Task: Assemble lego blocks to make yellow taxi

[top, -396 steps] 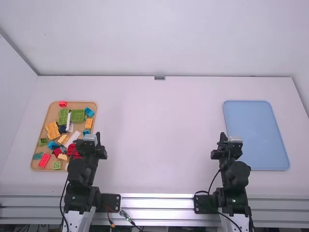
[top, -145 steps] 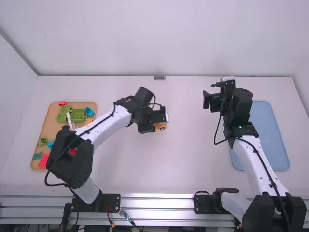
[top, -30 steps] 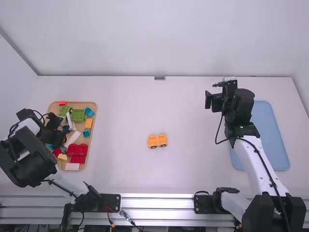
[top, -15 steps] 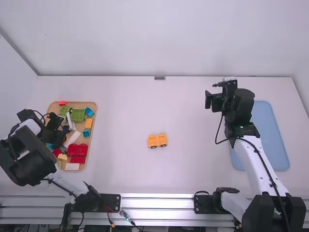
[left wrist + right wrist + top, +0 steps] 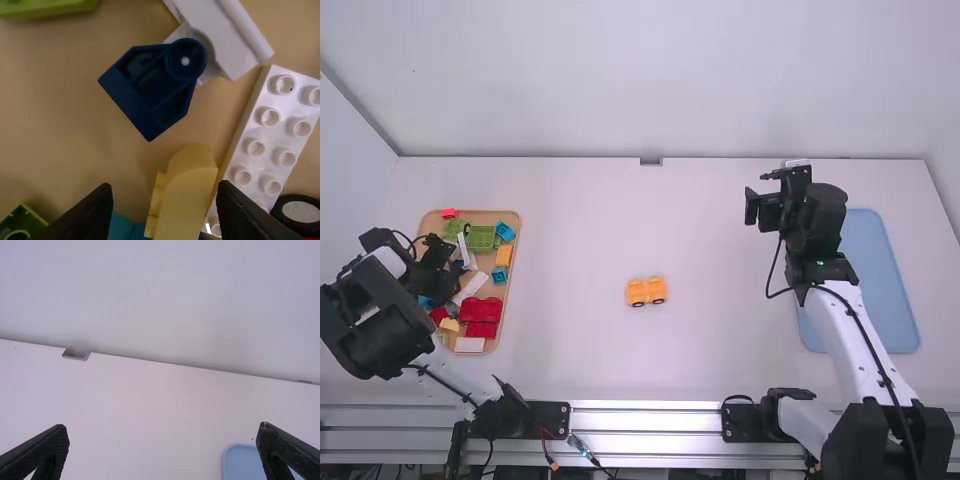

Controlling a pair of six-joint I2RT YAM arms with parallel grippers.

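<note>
While left gripper [image 5: 448,288] hangs over wooden tray [image 5: 480,216], its jaws stand part open, curved pale yellow block [image 5: 185,200] between them; cannot tell whether they touch it. Right gripper [image 5: 752,207] near blue tray [image 5: 865,270], jaws wide apart. Beside pale yellow block, white studded brick [image 5: 270,135]; near both, dark blue piece [image 5: 145,95]. Farther out, yellow car base [image 5: 646,291] upright on white table [image 5: 580,240], between trays, well apart from both grippers.

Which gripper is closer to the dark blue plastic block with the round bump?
Left. The left gripper is above the flat tan tray, close to the dark blue block. The right gripper is across the table, by the light blue tray.
</note>
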